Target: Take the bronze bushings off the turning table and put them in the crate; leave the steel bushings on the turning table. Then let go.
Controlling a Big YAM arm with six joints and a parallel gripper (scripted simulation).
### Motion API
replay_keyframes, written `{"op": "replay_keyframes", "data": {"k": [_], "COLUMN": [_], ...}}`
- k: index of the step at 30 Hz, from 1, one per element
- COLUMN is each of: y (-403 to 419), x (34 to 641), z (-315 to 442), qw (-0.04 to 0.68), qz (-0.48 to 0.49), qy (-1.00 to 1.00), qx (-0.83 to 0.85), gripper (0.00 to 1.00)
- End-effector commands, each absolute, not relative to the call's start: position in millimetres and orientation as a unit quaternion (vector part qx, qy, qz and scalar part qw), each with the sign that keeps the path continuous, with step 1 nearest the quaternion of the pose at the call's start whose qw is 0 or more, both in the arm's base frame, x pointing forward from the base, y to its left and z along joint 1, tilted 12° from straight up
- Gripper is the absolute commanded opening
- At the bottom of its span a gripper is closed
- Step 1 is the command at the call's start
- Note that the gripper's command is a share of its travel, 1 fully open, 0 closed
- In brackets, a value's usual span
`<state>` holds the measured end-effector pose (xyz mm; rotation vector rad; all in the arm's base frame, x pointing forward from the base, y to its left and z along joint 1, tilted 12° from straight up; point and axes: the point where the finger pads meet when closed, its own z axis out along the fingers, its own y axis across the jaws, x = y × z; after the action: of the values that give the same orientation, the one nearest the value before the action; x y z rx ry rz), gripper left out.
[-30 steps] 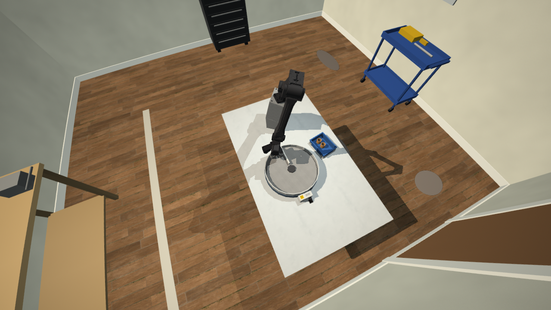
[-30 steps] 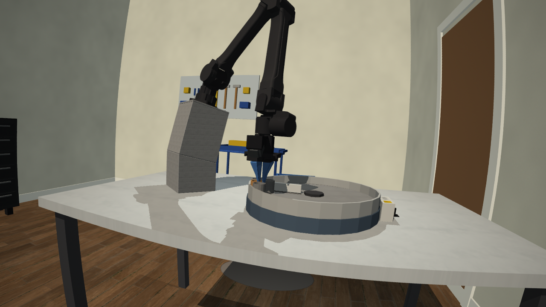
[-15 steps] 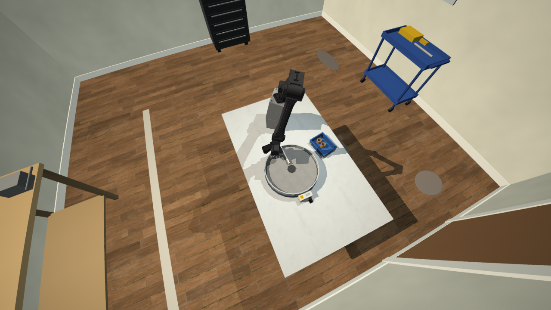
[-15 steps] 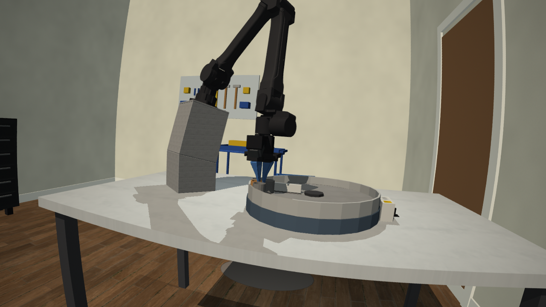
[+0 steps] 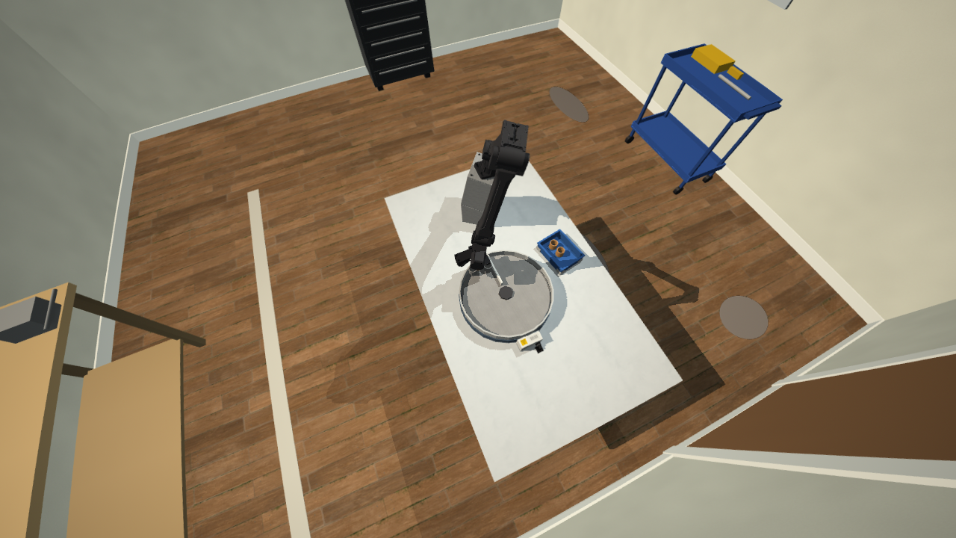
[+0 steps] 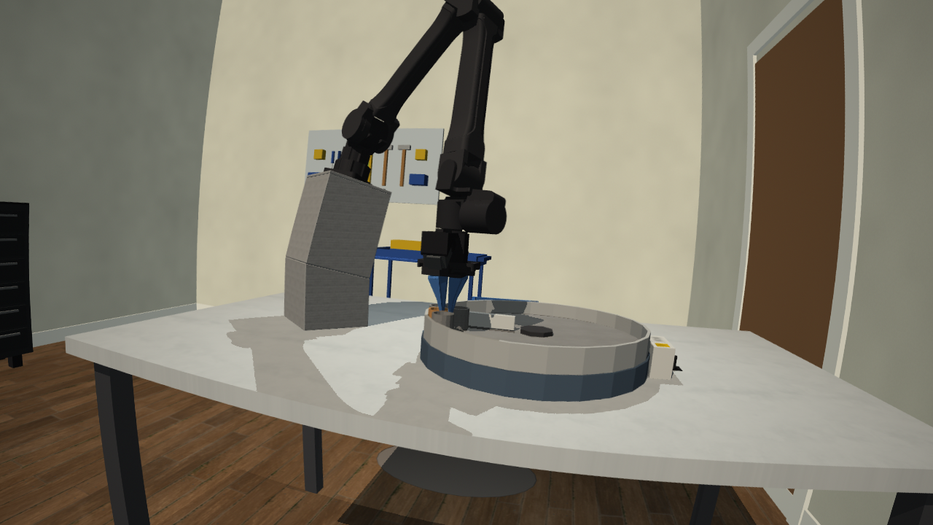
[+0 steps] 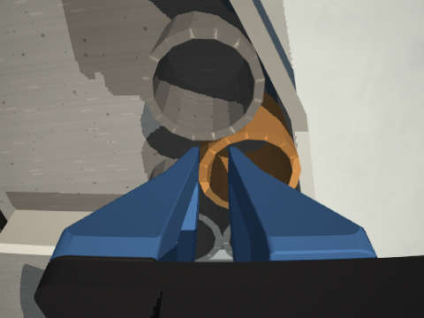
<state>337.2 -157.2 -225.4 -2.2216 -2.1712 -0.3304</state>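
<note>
The gripper (image 5: 479,269) (image 6: 447,309) (image 7: 214,160) is reaching down inside the near-left wall of the turning table (image 5: 514,314) (image 6: 534,359) (image 7: 35,110), left of centre in the exterior view. Its blue fingers are standing close together with a narrow gap, pinching nothing. A bronze bushing (image 6: 431,312) (image 7: 283,124) is standing at centre-right of the wrist view, beside the wall, with the right-hand finger in that picture overlapping its mouth. Steel bushings (image 6: 461,318) (image 7: 203,132) are crowding it, one directly above it in the wrist view and more showing low between the fingers. Right of centre in the top view, the crate (image 5: 573,254) is already holding two bronze bushings (image 5: 553,243).

The tight cluster is the main danger. If the fingers are going down off-line, a tip could be landing on the bronze rim and tipping the bushing. Spreading them here could be shoving a steel neighbour aside, or jamming against the wall. A pinch on only one edge could be letting the bushing swing or slip during the lift, and a low carry could be clipping the table's wall.

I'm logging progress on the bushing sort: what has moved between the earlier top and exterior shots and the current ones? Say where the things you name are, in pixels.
Nothing visibly changed in those two views. The tool (image 5: 480,269) (image 6: 447,309) (image 7: 214,160) stayed low over the turning table (image 5: 508,317) (image 6: 538,359) (image 7: 106,137), and the crate (image 5: 552,258) kept its two bronze bushings (image 5: 560,255).
</note>
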Motion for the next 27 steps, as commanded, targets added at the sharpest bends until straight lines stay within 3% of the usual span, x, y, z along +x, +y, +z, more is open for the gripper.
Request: {"op": "replay_keyframes", "data": {"k": [1,27], "y": [-161.5,-156.5], "x": [338.4,330.5], "z": [-228.1,-227.3], "qw": [0.006,0.017], "qz": [-0.105,-0.101], "qy": [-0.690,-0.691], "qx": [-0.716,-0.715], "gripper": [0.00,0.00]}}
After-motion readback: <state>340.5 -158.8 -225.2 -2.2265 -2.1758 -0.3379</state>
